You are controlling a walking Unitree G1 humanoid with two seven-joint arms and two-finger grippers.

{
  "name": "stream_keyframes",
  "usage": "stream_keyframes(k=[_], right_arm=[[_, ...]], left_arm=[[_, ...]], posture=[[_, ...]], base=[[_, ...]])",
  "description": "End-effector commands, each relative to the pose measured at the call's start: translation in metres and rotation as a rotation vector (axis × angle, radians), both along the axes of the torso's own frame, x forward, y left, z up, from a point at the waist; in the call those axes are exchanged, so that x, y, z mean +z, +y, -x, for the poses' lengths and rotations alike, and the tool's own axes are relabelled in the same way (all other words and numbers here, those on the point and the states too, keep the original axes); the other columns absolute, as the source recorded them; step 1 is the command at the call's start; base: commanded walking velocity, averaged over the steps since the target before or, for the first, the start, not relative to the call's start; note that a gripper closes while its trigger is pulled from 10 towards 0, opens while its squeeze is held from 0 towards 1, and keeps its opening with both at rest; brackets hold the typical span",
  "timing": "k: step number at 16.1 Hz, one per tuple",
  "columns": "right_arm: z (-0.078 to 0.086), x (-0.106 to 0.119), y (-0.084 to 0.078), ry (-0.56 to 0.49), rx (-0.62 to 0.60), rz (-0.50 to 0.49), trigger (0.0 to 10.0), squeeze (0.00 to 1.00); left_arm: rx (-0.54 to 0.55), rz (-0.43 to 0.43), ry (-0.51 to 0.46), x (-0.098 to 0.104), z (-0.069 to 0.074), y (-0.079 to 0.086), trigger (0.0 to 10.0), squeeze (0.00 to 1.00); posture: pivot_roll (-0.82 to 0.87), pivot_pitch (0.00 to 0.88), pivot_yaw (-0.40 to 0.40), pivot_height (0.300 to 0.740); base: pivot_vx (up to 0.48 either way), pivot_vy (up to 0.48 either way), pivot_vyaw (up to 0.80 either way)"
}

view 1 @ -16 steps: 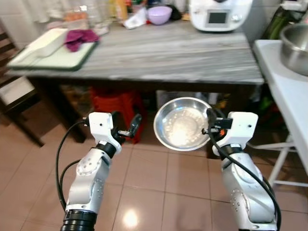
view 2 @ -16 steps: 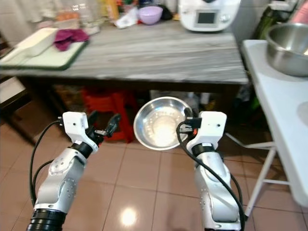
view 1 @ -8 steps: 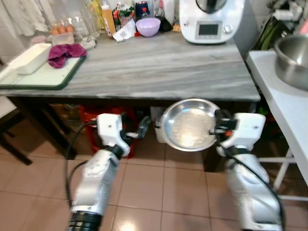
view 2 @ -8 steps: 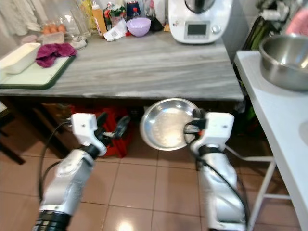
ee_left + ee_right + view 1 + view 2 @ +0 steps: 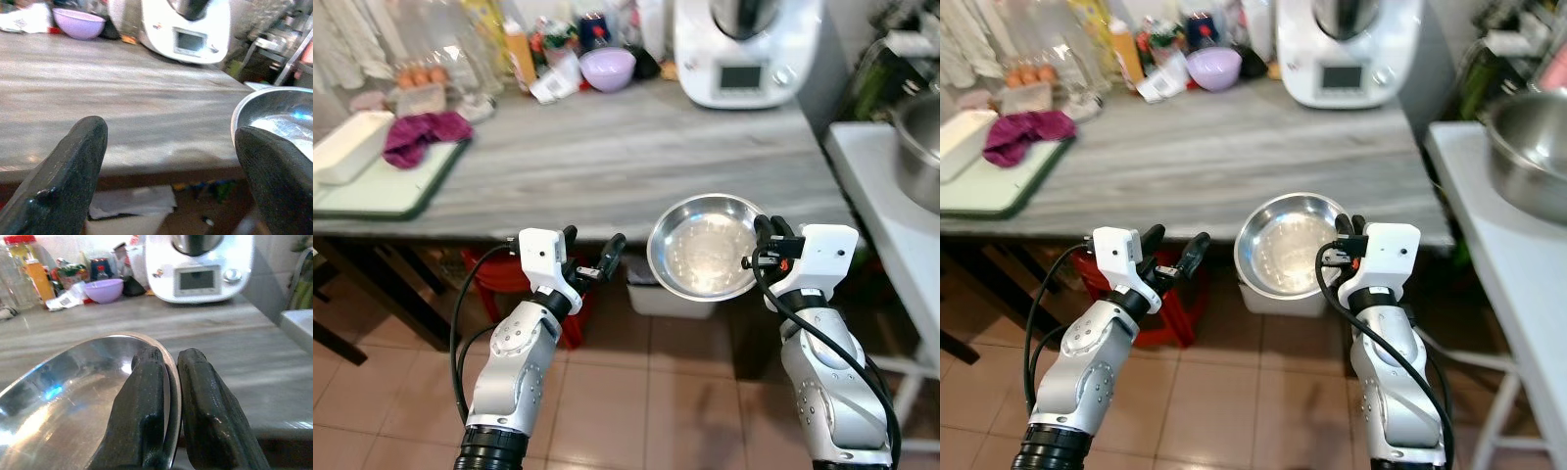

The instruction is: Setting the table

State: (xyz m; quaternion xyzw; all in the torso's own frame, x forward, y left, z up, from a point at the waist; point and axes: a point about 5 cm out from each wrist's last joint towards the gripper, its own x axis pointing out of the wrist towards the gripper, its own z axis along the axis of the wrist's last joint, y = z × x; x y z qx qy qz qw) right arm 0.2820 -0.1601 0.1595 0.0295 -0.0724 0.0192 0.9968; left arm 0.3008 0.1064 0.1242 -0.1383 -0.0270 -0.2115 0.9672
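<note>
From the head cameras, the right hand (image 5: 762, 245) pinches the rim of a steel bowl (image 5: 708, 247) and carries it tilted in the air, just in front of the near edge of the grey bench (image 5: 607, 147). The bowl is not yet set down, so I judge the table-setting barely begun. The left hand (image 5: 592, 257) floats beside it with its fingers spread wide, holding nothing. Far back on the bench stand a purple bowl (image 5: 608, 69) and a white kitchen machine (image 5: 744, 49); a tray (image 5: 372, 191) with a magenta cloth (image 5: 421, 135) sits at the left.

The left wrist view looks between the parted fingers (image 5: 68, 181) across the bare bench top, with the bowl's rim at one side.

In the right wrist view, both fingers (image 5: 142, 411) are clamped on the bowl's rim, one inside and one outside. What is left: reaching over the bench, lowering the bowl, and letting go.
</note>
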Motion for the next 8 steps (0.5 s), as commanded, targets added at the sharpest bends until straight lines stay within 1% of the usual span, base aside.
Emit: stream_keyframes(k=[1, 8], right_arm=[[-0.0008, 0.0062, 0.0051, -0.030, 0.013, -0.009, 10.0, 0.00], [-0.0033, 0.0081, 0.0020, -0.039, 0.000, -0.011, 10.0, 0.00]], left_arm=[[0.014, -0.014, 0.000, 0.0001, -0.0005, 0.0077, 10.0, 0.00], [0.007, -0.014, 0.000, 0.0002, -0.0006, 0.0066, 10.0, 0.00]], posture=[[-0.18, 0.110, 0.080, 0.740], [-0.18, 0.114, 0.083, 0.740]], base=[[0.439, 0.000, 0.00], [0.438, 0.000, 0.00]])
